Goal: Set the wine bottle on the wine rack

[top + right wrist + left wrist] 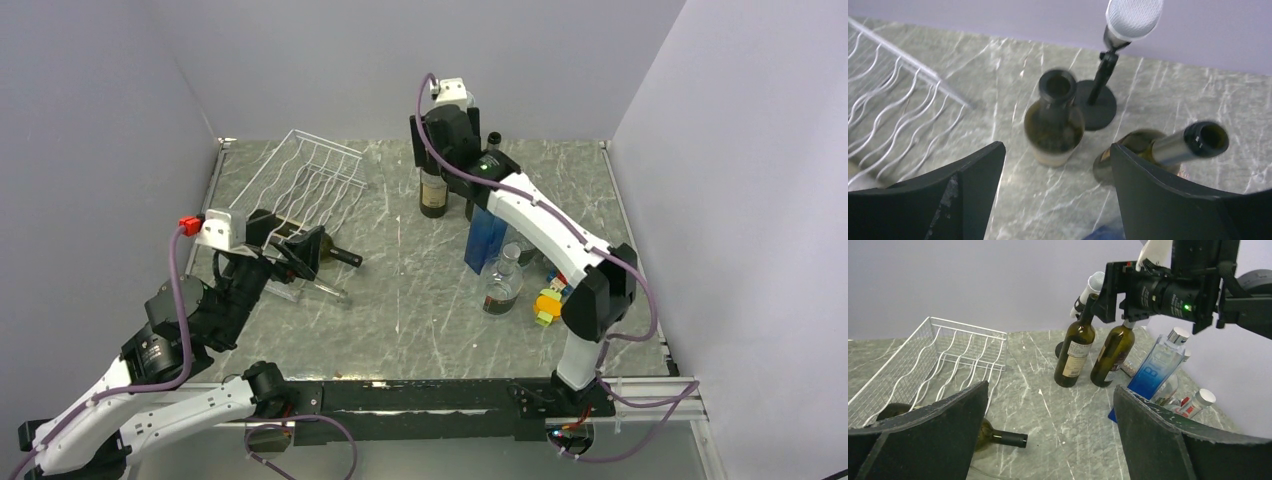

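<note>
Wine bottle (1054, 125) (dark glass, round mouth) stands on veined marble-look table (1168, 90) under released right hand (1057, 149).

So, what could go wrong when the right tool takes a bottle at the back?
1. The open right tool hovers over the left bottle; the right bottle stands close, so a finger might knock it over.
2. The mic stand is just behind both bottles and could get hit.
3. The blue bottle stands beside the right arm; a swing towards the rack might topple it.
</note>
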Tool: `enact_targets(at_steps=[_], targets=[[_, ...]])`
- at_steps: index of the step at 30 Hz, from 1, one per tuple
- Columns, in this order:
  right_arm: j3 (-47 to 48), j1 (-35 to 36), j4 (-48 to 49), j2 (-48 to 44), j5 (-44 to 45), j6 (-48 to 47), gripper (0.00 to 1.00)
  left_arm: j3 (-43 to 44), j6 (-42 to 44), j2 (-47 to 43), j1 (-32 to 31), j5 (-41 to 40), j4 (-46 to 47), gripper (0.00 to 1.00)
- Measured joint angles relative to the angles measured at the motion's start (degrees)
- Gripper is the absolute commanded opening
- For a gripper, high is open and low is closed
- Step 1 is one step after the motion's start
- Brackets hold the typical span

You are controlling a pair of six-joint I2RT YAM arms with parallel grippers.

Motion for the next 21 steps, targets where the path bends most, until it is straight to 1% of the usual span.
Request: enact_targets(at_steps=[3,7,12,16,21], targets=[[4.50,-1.51,0.13,3.67,1.03,-0.76,0.80,0.00,0.02,0.17,0.00,-0.02,-0.17,0.99],[9.66,-2.05,-0.09,9.42,1.16,-1.53,0.76,0.00,0.02,0.22,0.00,-0.04,-0.28,0.99],[10.78,-2.93,-0.44,13.57,0.35,-1.46,0.69,0.00,0.00,0.31,0.00,-0.07,-0.52,0.99],[11.02,-4.26,-0.37,14.73,-0.76,-1.25,0.63,0.00,0.00,0.59,0.00,-0.20,-0.55,0.99],[11.02,-5.31,0.92,14.75,-0.94,-1.01,0.62,-0.07,0.02,0.66,0.00,-0.28,-0.33,0.99]])
